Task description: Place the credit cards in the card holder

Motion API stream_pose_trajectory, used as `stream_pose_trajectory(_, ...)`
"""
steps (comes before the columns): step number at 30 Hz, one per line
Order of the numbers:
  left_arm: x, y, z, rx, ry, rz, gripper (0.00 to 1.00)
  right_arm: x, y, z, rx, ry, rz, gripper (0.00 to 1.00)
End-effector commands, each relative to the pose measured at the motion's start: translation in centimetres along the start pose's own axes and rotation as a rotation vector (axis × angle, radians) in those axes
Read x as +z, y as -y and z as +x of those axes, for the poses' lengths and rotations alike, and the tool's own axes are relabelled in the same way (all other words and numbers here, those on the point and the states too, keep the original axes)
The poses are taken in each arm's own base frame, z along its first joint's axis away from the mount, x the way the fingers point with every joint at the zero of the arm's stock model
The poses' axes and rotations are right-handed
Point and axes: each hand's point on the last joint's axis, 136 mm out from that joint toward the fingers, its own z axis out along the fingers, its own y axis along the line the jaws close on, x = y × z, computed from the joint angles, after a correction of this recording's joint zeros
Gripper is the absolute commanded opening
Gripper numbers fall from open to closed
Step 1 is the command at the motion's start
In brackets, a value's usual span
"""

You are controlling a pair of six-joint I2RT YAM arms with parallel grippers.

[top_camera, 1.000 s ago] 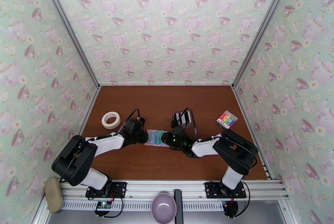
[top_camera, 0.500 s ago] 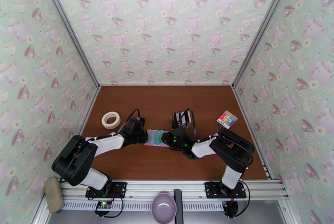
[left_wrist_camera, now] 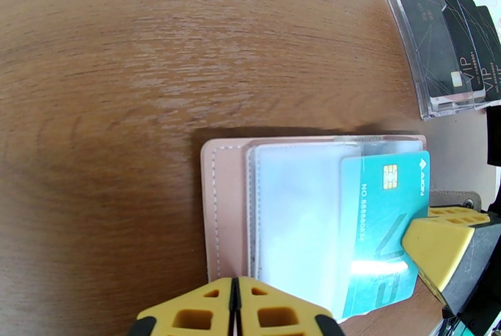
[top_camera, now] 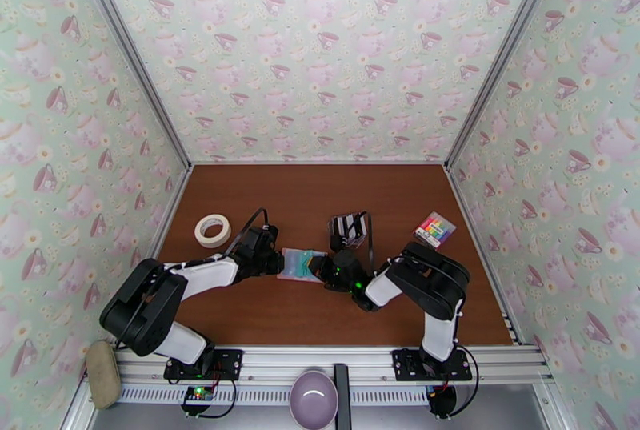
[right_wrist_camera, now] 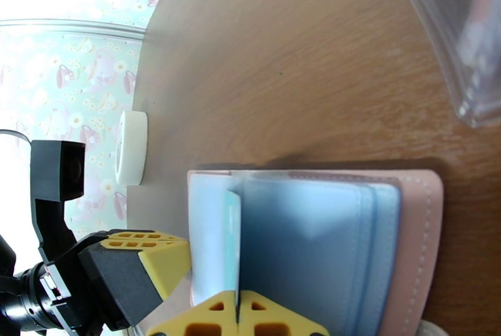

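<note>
Two pairs of jaws, and both are sitting fully closed. The right gripper [right_wrist_camera: 238,313] is pinching a teal credit card [left_wrist_camera: 383,224] by one edge. From the right wrist view the card is rising edge-on straight out of the fingertips, so that grip is pretty clear.

The left gripper [left_wrist_camera: 235,298] is pressing its closed tips against the edge of the card holder [left_wrist_camera: 225,206]. I can't tell if it's actually nipping a bit of the pink cover or just bracing it. My guess is it's acting as an anchor so the holder isn't skidding while the card is being worked in from the opposite side.

The holder is lying open and flat on the table [left_wrist_camera: 125,81], right between the two grippers, with its clear sleeves [left_wrist_camera: 294,206] facing up. The teal card is overlapping the sleeves at the right gripper's end. Whether it's inside a pocket or just lying on top is hard to call.

Just beyond the holder, a clear stand [left_wrist_camera: 407,24] is holding more black cards [left_wrist_camera: 438,49], so I'd say there's plenty left to do. A tape roll [top_camera: 212,230] is sitting well off to the left.
</note>
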Motion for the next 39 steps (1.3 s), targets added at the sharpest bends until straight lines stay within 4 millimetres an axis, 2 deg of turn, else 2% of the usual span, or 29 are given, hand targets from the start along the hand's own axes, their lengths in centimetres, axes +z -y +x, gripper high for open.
stream_pose_trajectory(1,0.6,-0.9,1.5,-0.022,-0.062,-0.029,0.1,-0.1,1.2,0.9,0.017,-0.03,0.031,0.01)
stream_pose_trajectory(18,0.5,-1.1,1.5,-0.028,-0.061,-0.028,0.1,0.6,1.4,1.8,-0.027,-0.08,0.118,0.06)
stream_pose_trajectory(20,0.5,-1.0,1.4,-0.027,-0.057,-0.028,0.1,0.4,1.4,1.8,-0.041,-0.086,0.14,0.12)
stream_pose_trajectory(24,0.5,-1.1,1.4,-0.028,-0.058,-0.028,0.1,-0.3,1.4,1.4,-0.079,-0.091,0.192,0.31)
stream_pose_trajectory(27,0.5,-1.1,1.4,-0.029,-0.061,-0.027,0.1,-0.8,0.8,1.0,-0.111,-0.096,0.22,0.39)
stream_pose_trajectory(33,0.2,-1.0,1.2,-0.026,-0.047,-0.024,0.1,-1.3,0.3,0.3,-0.19,-0.118,0.309,0.41)
stream_pose_trajectory(39,-1.2,-0.7,0.2,-0.012,0.019,-0.02,0.13,-1.3,-0.1,-0.1,-0.248,-0.152,0.375,0.41)
